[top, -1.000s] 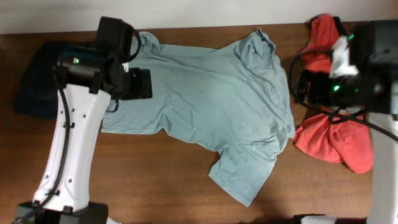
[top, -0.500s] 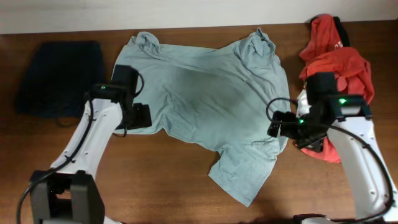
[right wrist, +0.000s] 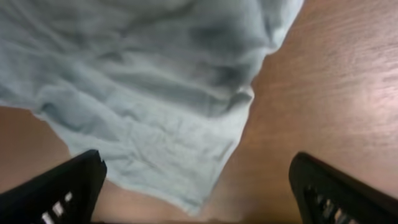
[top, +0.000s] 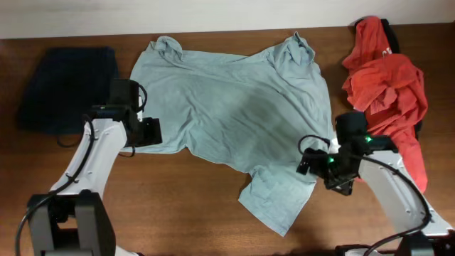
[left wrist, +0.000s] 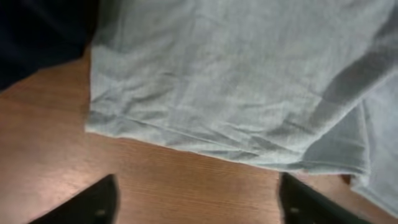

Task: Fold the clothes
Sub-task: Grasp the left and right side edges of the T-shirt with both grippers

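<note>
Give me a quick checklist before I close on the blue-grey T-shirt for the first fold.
1. Left hand open: ok, spread wide over bare table, just short of the T-shirt.
2. Right hand open: ok, spread wide above the T-shirt's edge.
3. Cloth gripped: not ok, neither hand holds any.
4. T-shirt flat: not ok, wrinkled, bunched along the top.
5. Navy garment clear of T-shirt: cannot tell, edges look close.

I see my left gripper (left wrist: 199,208) with jaws spread apart, nothing between them | dark fingertips (left wrist: 93,202) clear of the cloth | bare wooden table (left wrist: 186,183) between the jaws | pale blue-grey T-shirt (left wrist: 236,74) just ahead of the jaws, hem wrinkled, lying flat | dark navy garment (left wrist: 37,31) farther ahead on the left-hand jaw's side, beside the shirt's edge
</note>
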You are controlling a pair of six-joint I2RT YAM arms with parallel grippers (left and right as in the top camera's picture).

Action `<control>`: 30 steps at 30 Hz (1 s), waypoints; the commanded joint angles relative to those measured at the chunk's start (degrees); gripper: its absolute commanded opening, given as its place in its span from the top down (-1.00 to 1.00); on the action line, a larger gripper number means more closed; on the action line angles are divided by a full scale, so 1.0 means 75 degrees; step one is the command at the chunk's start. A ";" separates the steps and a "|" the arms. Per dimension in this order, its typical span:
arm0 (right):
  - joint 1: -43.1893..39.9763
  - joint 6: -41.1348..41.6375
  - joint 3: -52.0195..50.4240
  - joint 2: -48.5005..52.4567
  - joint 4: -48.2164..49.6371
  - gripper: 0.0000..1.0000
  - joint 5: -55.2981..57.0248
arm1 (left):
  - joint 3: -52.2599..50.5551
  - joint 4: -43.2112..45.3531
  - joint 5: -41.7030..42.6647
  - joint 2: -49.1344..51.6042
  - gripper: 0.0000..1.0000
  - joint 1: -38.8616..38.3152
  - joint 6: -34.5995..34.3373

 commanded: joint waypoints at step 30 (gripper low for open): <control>0.0044 0.0064 -0.0915 -0.0134 0.1017 -0.94 -0.0224 | -0.0198 0.0629 -0.1833 0.1740 -0.16 0.0160 -0.0472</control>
